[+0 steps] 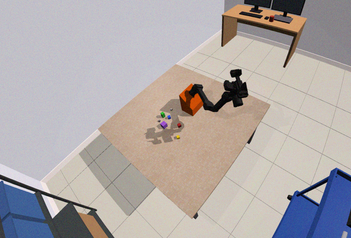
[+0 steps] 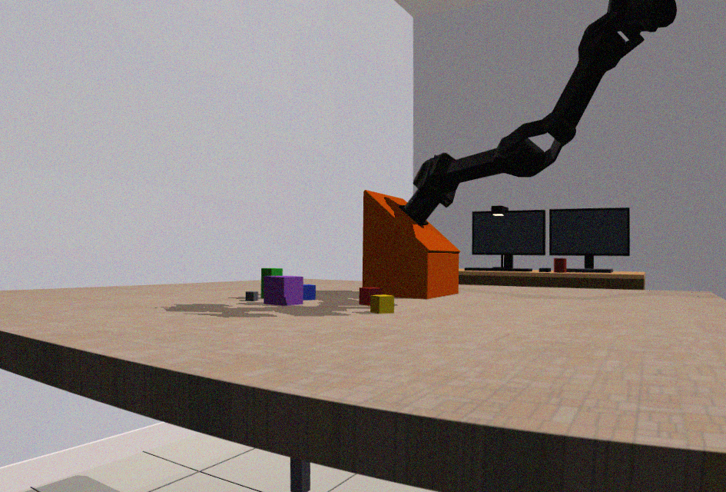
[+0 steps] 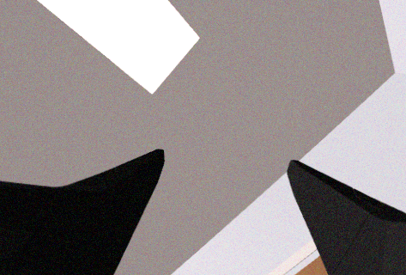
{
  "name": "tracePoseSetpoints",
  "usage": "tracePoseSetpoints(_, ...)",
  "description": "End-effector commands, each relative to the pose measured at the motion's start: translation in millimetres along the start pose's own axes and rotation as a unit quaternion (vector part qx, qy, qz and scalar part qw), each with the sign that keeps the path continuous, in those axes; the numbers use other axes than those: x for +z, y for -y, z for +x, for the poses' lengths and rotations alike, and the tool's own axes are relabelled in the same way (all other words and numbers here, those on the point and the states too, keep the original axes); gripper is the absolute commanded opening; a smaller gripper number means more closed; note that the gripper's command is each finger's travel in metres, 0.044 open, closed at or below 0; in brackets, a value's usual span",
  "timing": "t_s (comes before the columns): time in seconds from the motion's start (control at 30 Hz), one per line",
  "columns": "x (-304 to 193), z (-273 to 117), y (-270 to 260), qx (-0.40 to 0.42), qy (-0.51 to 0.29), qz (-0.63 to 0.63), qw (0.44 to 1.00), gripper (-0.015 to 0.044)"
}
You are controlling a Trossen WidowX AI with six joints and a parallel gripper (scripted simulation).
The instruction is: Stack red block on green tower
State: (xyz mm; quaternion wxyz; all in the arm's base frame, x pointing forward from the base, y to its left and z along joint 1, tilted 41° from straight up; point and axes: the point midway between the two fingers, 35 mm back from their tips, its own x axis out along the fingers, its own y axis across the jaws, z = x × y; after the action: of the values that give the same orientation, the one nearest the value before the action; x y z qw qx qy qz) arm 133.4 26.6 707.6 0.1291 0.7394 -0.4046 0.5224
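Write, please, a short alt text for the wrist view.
The open gripper points up at a grey ceiling, its two black fingers wide apart with nothing between them. A white ceiling panel shows above.

It looked like an office or a lab room. There was a wooden desk (image 1: 265, 21) in the corner with two dark computer screens (image 1: 273, 5), a keyboard (image 1: 250, 14) and a red cup (image 1: 271, 18). The floor (image 1: 307, 126) had pale square tiles, and the walls (image 1: 83, 55) were plain grey.
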Motion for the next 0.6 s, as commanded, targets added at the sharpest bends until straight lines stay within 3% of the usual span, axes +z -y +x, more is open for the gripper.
tracePoseSetpoints(0.0,-1,0,-2,0.002,0.001,0.005,1.000,0.0426)
tracePoseSetpoints(0.27,-9,14,-95,0.075,0.033,0.212,0.974,0.0440)
tracePoseSetpoints(0.57,33,24,-196,0.170,0.084,0.440,0.878,0.0440)
